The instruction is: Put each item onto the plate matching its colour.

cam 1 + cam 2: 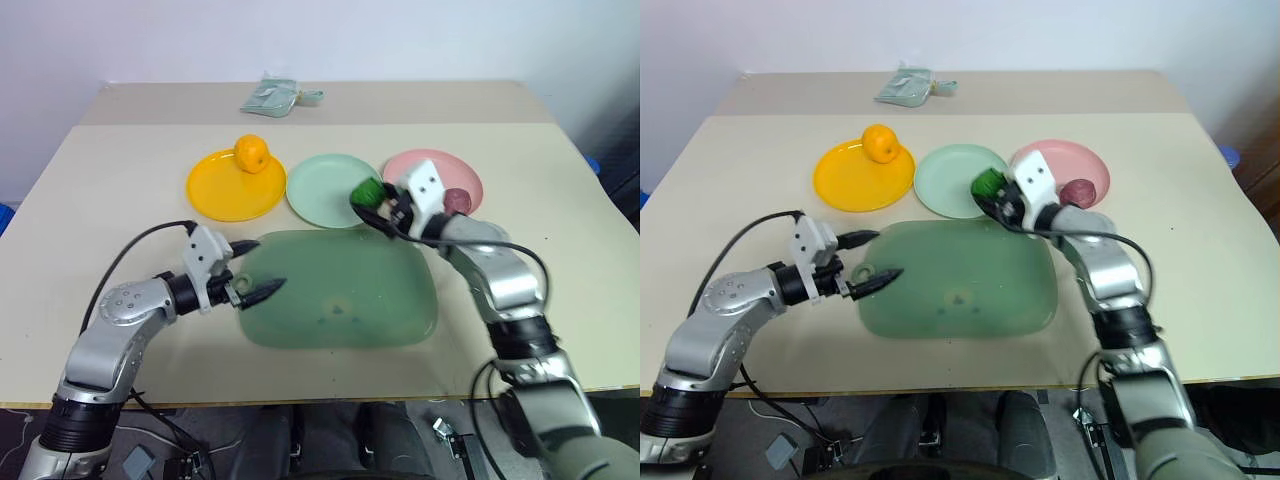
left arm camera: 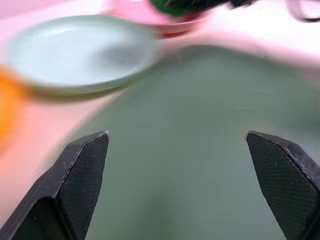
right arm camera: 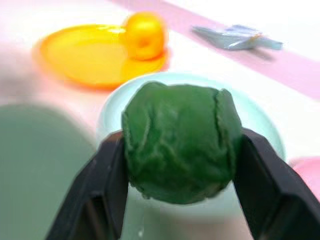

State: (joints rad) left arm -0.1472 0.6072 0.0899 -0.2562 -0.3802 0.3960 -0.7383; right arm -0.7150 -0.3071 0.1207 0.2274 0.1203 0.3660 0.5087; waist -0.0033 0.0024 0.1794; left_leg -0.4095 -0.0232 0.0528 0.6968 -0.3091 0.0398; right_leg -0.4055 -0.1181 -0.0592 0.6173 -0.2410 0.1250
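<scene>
Bumpy green ball (image 3: 179, 141) squeezed between two black fingers, up in air over near edge of mint green plate (image 1: 322, 192). Round orange fruit (image 1: 250, 153) sits on far side of yellow-orange plate (image 1: 225, 192). Dark purple-red ball (image 1: 457, 200) sits on pink plate (image 1: 450, 170). Three plates in row: yellow-orange, green, pink.

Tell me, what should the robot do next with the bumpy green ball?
Probably open the right gripper and drop the green ball onto the mint green plate. The ball hangs over that plate; the other two foods already sit on theirs.
</scene>
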